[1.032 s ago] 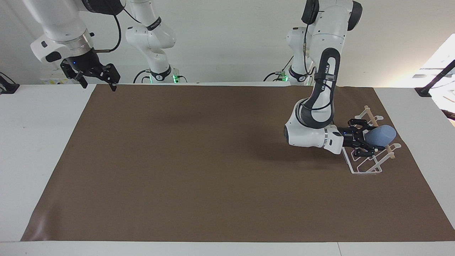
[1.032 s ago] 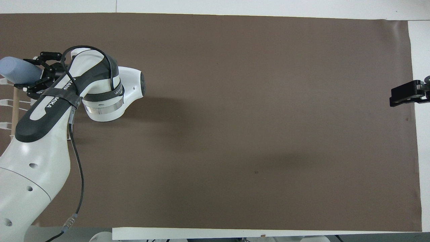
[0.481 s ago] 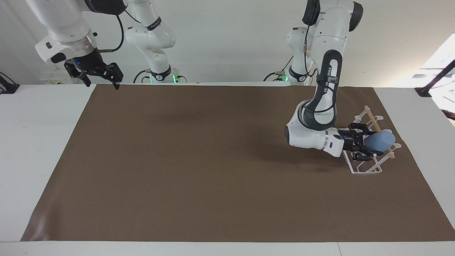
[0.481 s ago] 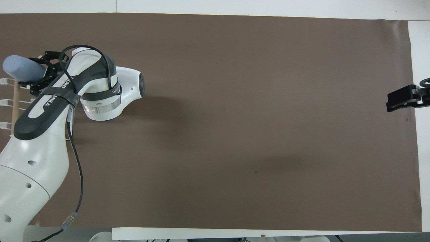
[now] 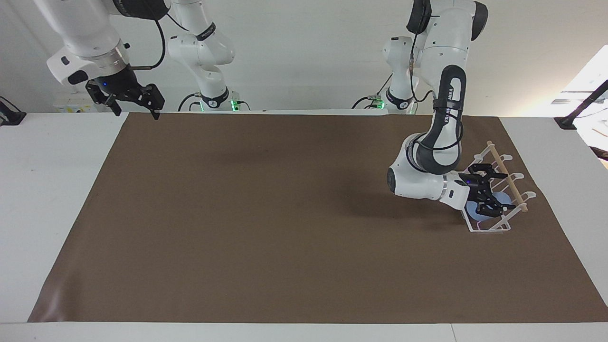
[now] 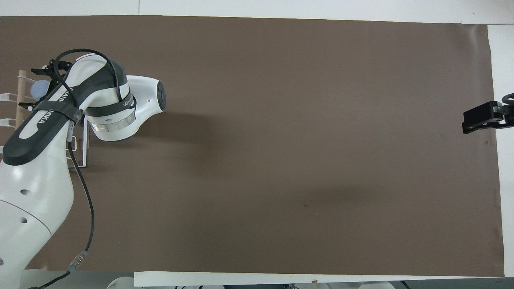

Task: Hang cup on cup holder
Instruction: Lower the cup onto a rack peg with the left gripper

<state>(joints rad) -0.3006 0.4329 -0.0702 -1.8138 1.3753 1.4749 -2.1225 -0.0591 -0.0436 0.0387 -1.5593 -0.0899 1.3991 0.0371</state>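
The light blue cup (image 5: 499, 199) sits low among the prongs of the white wire cup holder (image 5: 489, 230), at the left arm's end of the table. My left gripper (image 5: 493, 195) is about level over the holder and open, not holding the cup. From overhead the cup (image 6: 39, 89) shows as a small round patch between the fingers of the left gripper (image 6: 30, 88), beside the holder's wooden rod (image 6: 20, 108). My right gripper (image 5: 133, 108) is open and empty, waiting in the air over the mat's edge at the right arm's end.
A brown mat (image 5: 285, 213) covers most of the white table (image 5: 47, 190). The left arm's elbow (image 5: 418, 183) hangs low over the mat beside the holder.
The left gripper has opened and let go of the cup, which has gone from level above the rod to down among the holder's prongs. The right gripper has barely moved.
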